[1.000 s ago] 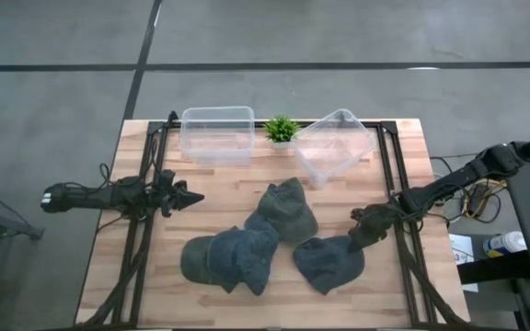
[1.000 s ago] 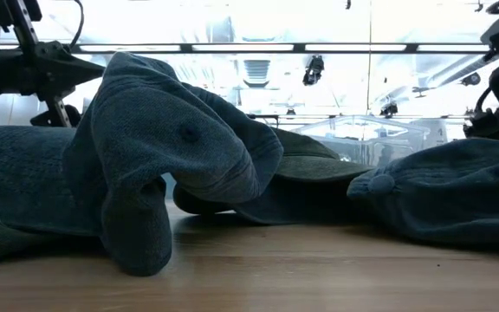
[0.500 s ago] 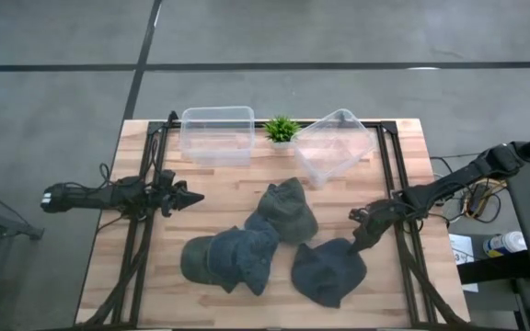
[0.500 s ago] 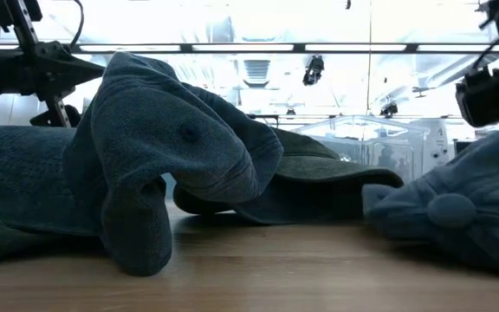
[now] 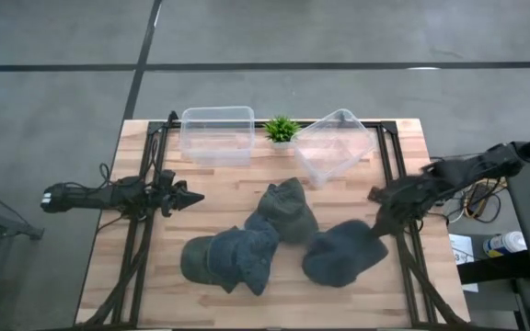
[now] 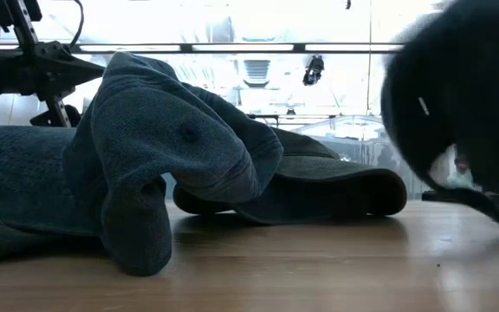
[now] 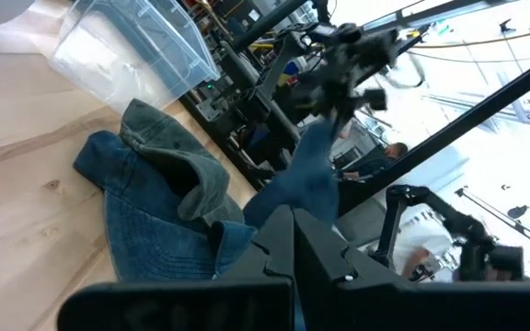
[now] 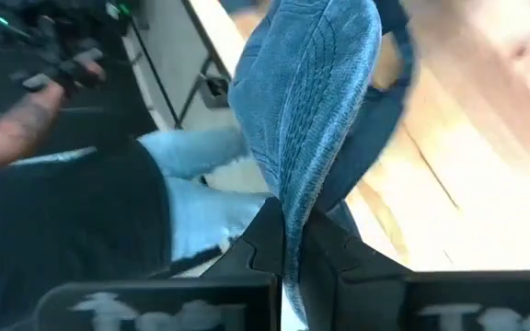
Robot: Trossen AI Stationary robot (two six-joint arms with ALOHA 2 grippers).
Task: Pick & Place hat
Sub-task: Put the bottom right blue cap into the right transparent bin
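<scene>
Right tool [image 5: 382, 204] pinched shut on the edge of a blue hat [image 5: 343, 253], lifted off the worktop [image 5: 247, 184] near its right side. Thin fold of cloth only, so likely to slip free or swing into the neighbouring hats [image 5: 247, 248]. Left tool [image 5: 191, 197] closed, idle, far left.

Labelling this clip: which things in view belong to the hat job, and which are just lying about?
In the job:
- blue denim hat, clamped in right gripper
- two clear plastic bins
- other denim hats

Lying about:
- small green plant
- left gripper, waiting, shut
</scene>
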